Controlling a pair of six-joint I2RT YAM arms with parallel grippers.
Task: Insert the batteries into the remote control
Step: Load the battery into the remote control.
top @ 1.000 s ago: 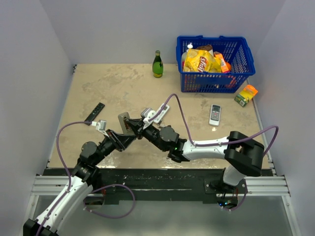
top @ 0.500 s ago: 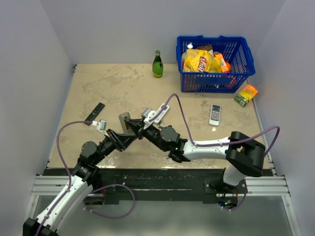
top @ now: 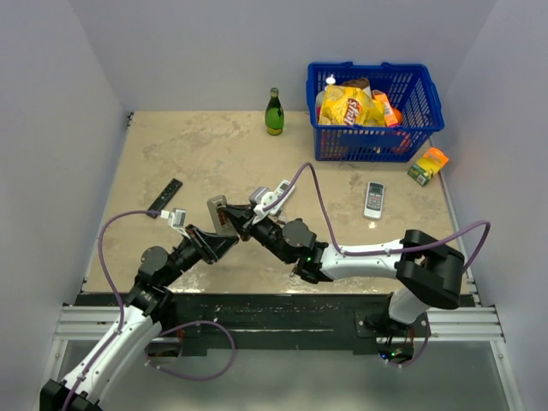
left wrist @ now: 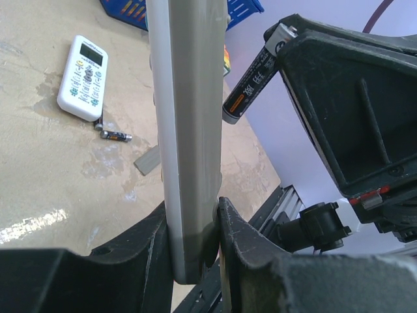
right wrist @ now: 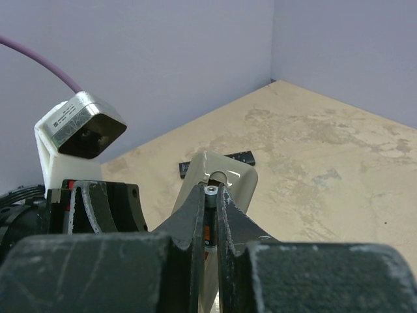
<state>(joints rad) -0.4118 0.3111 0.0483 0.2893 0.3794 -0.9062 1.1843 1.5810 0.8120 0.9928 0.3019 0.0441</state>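
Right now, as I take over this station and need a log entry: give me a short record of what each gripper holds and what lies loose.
left gripper: shut on remote, held on edge
right gripper: shut on battery, close beside remote; contact unclear
loose battery: on table, beside white remote
grey piece: flat on table, near loose battery

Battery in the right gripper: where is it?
Left wrist view: the battery, pinched in the right gripper, hangs just right of the remote control in the left gripper.
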